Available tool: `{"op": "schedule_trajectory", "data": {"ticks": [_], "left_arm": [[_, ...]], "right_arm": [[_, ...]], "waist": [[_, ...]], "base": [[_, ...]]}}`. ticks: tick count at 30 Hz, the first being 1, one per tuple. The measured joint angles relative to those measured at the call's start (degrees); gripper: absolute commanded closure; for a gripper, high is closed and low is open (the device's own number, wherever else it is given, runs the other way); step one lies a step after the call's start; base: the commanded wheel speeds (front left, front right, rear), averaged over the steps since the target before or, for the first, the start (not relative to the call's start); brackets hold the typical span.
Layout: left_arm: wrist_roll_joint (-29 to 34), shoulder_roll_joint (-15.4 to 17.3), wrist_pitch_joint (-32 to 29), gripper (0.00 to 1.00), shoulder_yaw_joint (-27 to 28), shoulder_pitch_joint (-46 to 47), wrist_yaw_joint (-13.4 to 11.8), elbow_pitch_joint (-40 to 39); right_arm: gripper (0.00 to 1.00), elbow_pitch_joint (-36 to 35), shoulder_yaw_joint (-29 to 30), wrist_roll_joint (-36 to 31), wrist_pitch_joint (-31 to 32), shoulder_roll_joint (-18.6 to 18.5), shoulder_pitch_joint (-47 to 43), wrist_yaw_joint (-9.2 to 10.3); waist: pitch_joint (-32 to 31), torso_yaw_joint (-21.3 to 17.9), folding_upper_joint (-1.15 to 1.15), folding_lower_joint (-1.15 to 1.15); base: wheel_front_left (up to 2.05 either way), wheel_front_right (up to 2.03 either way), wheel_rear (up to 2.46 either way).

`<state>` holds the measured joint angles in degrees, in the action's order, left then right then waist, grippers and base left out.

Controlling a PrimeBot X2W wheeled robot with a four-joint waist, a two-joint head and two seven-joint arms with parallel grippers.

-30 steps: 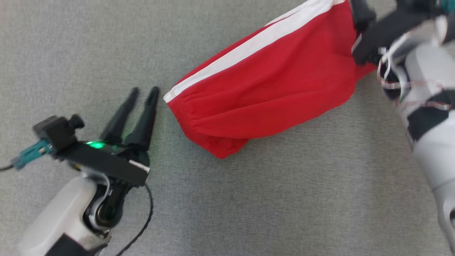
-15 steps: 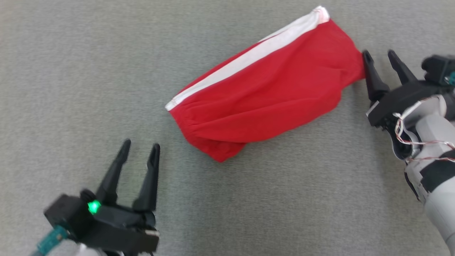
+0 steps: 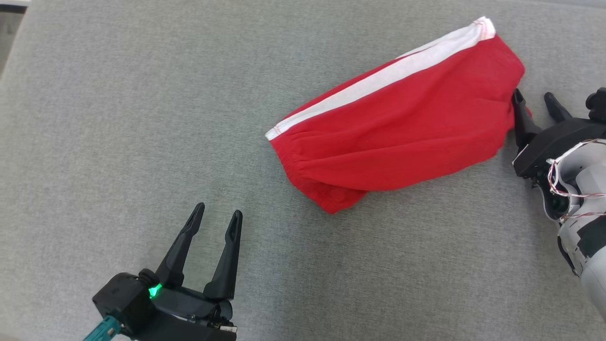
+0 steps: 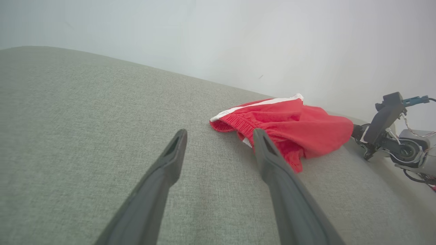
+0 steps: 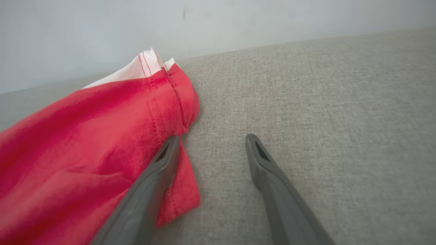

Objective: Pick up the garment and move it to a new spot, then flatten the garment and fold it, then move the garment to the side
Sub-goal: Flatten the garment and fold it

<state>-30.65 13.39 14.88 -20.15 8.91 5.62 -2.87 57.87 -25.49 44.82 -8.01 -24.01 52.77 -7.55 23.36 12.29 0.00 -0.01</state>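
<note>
Grey fabric surface (image 3: 142, 94); left fingers (image 3: 227, 260) wide, empty; right fingers (image 3: 523, 124) wide, beside garment (image 3: 402, 132).

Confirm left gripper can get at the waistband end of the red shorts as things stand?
Probably yes. The left gripper is open and apart from the red shorts; only grey cloth surface lies between its fingertips and the waistband end, which faces it.

place: indoors, exact kind unclear | surface: grey woven fabric (image 3: 142, 118) | backdrop: bare pale wall (image 4: 238, 34)
</note>
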Motion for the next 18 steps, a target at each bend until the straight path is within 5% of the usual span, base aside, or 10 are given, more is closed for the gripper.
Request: {"op": "schedule_trajectory", "data": {"ticks": [18], "left_arm": [[3.1,-0.7,0.0,0.00,0.7,0.0,1.5,0.1]], "right_arm": [[0.06,0.1,-0.6,3.6,-2.6,1.4,3.4,0.00]], "waist": [[-0.1,0.7,0.00,0.01]], "base": [[0.00,0.00,0.00]]}}
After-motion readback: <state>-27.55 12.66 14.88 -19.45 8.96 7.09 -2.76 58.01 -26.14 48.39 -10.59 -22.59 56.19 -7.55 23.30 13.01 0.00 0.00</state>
